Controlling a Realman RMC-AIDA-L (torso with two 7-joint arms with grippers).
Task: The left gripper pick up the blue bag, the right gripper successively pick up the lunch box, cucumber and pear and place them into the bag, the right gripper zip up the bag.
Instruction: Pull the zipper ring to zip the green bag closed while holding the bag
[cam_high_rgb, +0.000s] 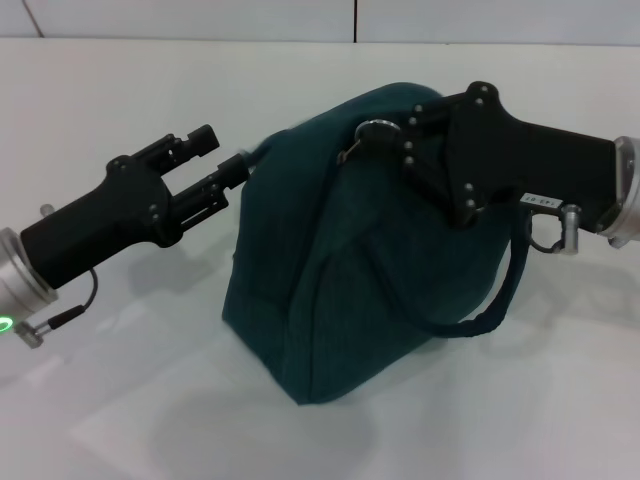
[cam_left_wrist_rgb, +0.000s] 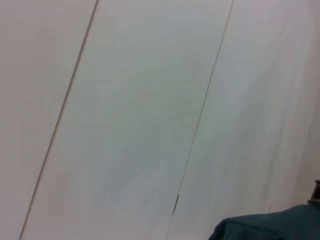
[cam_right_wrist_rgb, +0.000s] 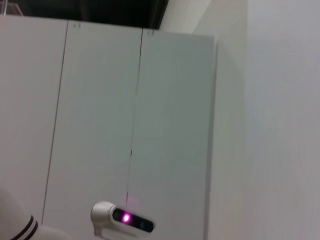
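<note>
The blue bag (cam_high_rgb: 350, 250) stands on the white table in the middle of the head view, its top drawn together. A corner of it shows in the left wrist view (cam_left_wrist_rgb: 270, 226). My right gripper (cam_high_rgb: 400, 130) reaches in from the right at the bag's top. Its fingers meet on the silver ring zipper pull (cam_high_rgb: 377, 129). My left gripper (cam_high_rgb: 220, 155) is at the bag's upper left edge with its fingers apart, the lower fingertip beside a fold of the cloth. A handle (cam_high_rgb: 500, 290) hangs loose on the right. The lunch box, cucumber and pear are out of view.
The white table (cam_high_rgb: 120, 400) surrounds the bag, with a white panelled wall (cam_high_rgb: 300, 20) behind it. The left wrist view shows mostly wall panels (cam_left_wrist_rgb: 140, 125). The right wrist view shows cabinet panels (cam_right_wrist_rgb: 100, 100) and a white device with a magenta light (cam_right_wrist_rgb: 122, 218).
</note>
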